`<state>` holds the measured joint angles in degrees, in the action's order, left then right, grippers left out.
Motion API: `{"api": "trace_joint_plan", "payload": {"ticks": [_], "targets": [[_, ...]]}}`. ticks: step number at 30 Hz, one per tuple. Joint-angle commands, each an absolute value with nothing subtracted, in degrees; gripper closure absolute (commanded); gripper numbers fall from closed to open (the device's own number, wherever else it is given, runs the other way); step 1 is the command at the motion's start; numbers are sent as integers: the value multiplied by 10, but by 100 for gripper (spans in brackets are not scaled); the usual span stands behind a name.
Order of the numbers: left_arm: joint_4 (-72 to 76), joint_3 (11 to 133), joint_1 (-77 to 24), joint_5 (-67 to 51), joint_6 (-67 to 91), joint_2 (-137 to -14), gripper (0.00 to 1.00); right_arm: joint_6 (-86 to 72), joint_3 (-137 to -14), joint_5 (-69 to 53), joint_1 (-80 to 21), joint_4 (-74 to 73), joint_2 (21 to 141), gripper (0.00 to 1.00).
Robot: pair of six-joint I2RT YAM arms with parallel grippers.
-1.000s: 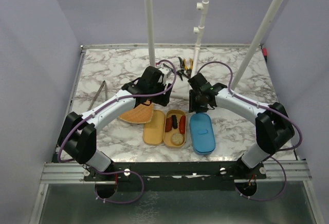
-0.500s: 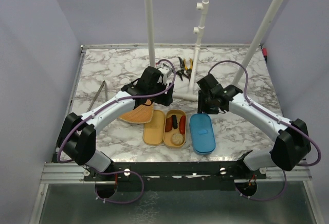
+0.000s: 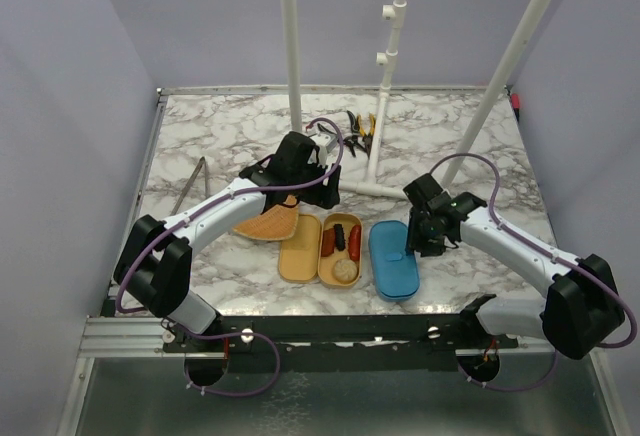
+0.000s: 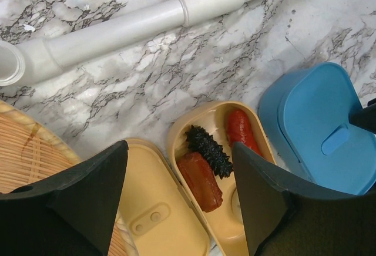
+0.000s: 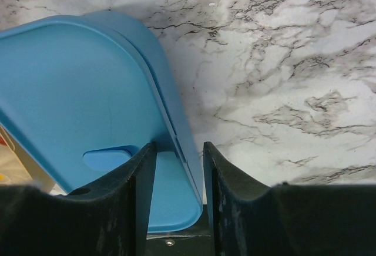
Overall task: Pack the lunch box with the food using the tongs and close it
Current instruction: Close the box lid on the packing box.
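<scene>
The beige lunch box (image 3: 300, 252) lies open, its empty half (image 4: 154, 209) on the left. The other half holds the food (image 3: 341, 242): a red sausage (image 4: 242, 130), a dark spiky piece (image 4: 209, 150), an orange-red piece (image 4: 201, 181) and a beige ball (image 3: 345, 270). My left gripper (image 4: 179, 209) hovers wide open above the box, holding nothing. A closed blue box (image 3: 392, 260) lies right of the lunch box. My right gripper (image 5: 179, 147) straddles the blue box's right rim (image 5: 170, 115), jaws narrowly apart. The tongs (image 3: 190, 185) lie at the far left, away from both grippers.
A woven bamboo plate (image 3: 268, 223) sits left of the box, under the left arm. Black-and-yellow pliers (image 3: 359, 124) lie at the back by the white pipe frame (image 3: 352, 188), whose base pipe (image 4: 147, 24) runs just beyond the box.
The right arm swung from the blue box's far end toward me and to the right, down onto the blue box's right rim, and its jaws narrowed. The left arm has barely moved.
</scene>
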<state>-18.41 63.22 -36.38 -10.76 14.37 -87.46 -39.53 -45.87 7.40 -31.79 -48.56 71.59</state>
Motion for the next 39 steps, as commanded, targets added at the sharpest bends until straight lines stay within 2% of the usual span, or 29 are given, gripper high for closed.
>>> {"api": "trace_joint_plan", "payload": {"ticks": [1, 3, 15, 25, 39], "targets": [[-176, 627, -363, -120, 142, -879, 27, -411, -430, 63, -313, -458, 724, 63], [-176, 626, -363, -118, 141, -879, 27, -420, -417, 57, -311, -444, 722, 65], [-177, 625, -363, -116, 139, -876, 27, -514, -373, 46, -311, -385, 677, 99], [-178, 625, -363, -115, 138, -875, 27, -560, -367, 63, -311, -353, 656, 99], [-178, 626, -363, -125, 138, -877, 27, -476, -449, 64, -311, -445, 670, 99]]}}
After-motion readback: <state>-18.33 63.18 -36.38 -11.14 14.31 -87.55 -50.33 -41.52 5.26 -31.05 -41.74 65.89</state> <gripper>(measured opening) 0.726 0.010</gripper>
